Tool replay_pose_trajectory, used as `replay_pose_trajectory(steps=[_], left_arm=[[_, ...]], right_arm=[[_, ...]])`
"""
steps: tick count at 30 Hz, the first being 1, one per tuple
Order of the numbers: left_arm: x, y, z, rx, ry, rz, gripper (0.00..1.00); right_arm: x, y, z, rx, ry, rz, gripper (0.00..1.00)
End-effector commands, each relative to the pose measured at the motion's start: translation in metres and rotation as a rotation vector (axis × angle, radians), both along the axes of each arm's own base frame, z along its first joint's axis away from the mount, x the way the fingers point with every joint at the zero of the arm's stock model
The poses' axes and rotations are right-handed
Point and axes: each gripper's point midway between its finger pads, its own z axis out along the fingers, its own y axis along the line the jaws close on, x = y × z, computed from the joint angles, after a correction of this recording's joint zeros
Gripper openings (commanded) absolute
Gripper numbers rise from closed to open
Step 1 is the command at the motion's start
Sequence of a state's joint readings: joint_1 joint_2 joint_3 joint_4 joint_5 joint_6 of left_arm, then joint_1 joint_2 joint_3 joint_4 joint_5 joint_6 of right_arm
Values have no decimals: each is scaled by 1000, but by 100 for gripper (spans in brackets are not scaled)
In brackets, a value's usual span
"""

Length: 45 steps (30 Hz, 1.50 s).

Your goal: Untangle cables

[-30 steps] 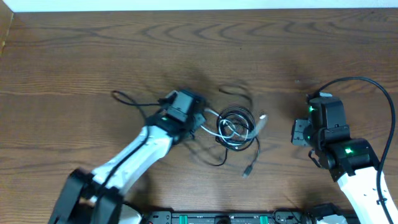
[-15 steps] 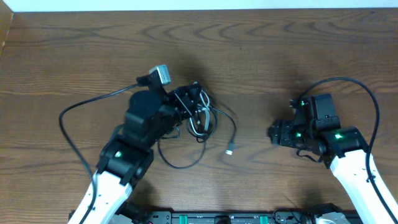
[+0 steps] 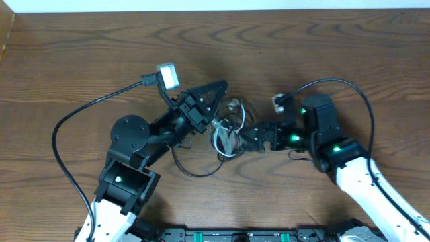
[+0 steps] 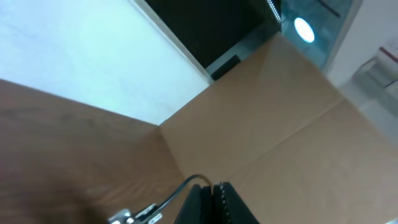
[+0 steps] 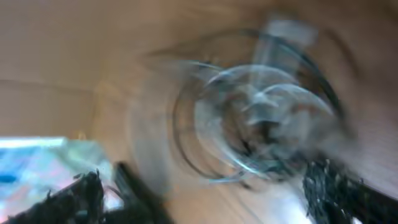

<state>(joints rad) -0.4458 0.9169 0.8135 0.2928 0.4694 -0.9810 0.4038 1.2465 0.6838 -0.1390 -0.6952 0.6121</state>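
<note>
Left gripper (image 3: 218, 87) just beside cables (image 3: 227, 131), jaws shut tight on one cable. Right gripper (image 3: 250, 139) on cables' other side, jaws wide open, empty. Bench (image 3: 336, 54) under cables.

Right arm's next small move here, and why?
Probably ease the right end effector forward and close on a loop of the cables. Its jaws stand open beside the tangle, while the shut left end effector seems to pinch a strand opposite, so both could then pull apart.
</note>
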Motion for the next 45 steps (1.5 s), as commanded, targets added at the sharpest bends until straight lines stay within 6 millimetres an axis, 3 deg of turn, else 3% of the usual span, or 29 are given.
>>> replay_pose_trajectory(steps=[1,4,7,9,11,13,16,18,19,23,26,32,35,37,41,43,45], left_arm=[[4,-3,1,-71,66,-22,8],[7,-5,8,-140,94,-34,8],[7,-5,19,-165,49,-39,8],[8,-5,10,-111,43,-29,8],[11,-7,-14,-32,95,-18,8],[15,-3,-52,74,197,18,9],[20,15,-105,197,376,130,31],[18,27,-135,270,479,195,52],[17,31,-148,301,524,210,57],[11,28,-186,393,635,190,70],[14,16,-214,494,651,162,71],[25,12,-286,701,735,233,70],[29,11,-308,741,764,245,68],[33,8,-319,748,772,244,54],[39,5,-330,751,773,249,15],[44,9,-330,759,760,280,8],[48,15,-324,763,740,318,8]], right_arm=[[-12,29,6,95,69,-1,99],[1,29,-7,17,54,-141,99],[13,14,-34,-150,15,-290,99],[14,-1,-53,-271,7,-352,99],[11,-3,-58,-318,-20,-318,99],[11,-6,-59,-354,-62,-288,99],[17,-29,-58,-433,-85,-367,99],[19,-50,-52,-466,-82,-443,99],[19,-61,-49,-477,-77,-480,99],[13,-103,-33,-529,-79,-599,99],[3,-127,-21,-543,-76,-658,99],[-20,-153,-6,-538,-68,-703,99],[-30,-157,-3,-536,-69,-703,99],[-33,-159,-3,-540,-66,-702,99],[-35,-159,-6,-551,-53,-696,99],[-35,-158,-9,-555,-42,-687,99],[-35,-158,-15,-573,-24,-679,99]])
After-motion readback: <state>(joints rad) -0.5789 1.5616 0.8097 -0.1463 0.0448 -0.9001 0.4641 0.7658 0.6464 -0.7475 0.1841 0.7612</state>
